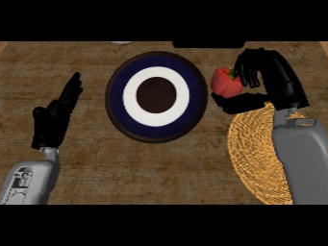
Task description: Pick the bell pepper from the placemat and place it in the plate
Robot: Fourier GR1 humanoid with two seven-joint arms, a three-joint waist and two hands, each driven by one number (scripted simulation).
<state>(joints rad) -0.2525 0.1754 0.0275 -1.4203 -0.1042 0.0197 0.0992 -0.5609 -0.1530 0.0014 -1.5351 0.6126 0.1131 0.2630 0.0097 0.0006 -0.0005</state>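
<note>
Just now the right hand point(266, 79) grips the bell pepper point(226, 82), its fingers curled over the top of the red fruit and its thumb tucked beneath it. The pepper sits on the inner side of that hand, toward the robot's left, and it is off the placemat point(255, 149), which lies below and behind the hand, partly hidden under the grey right forearm. The woven, straw-coloured mat shows mostly to the left of that forearm.

Just beside the held pepper, further to the left of the right hand, lies the plate point(156, 97), a dark-rimmed round plate with a navy band, a white ring and a dark centre. The pepper is at the plate's near rim on the right-hand side, not over its centre.

The left hand point(56, 117) is open, its fingers straight and pointing away from the robot, resting well apart from the plate on its left side. Both hands are above the brown bench point(81, 182).
</note>
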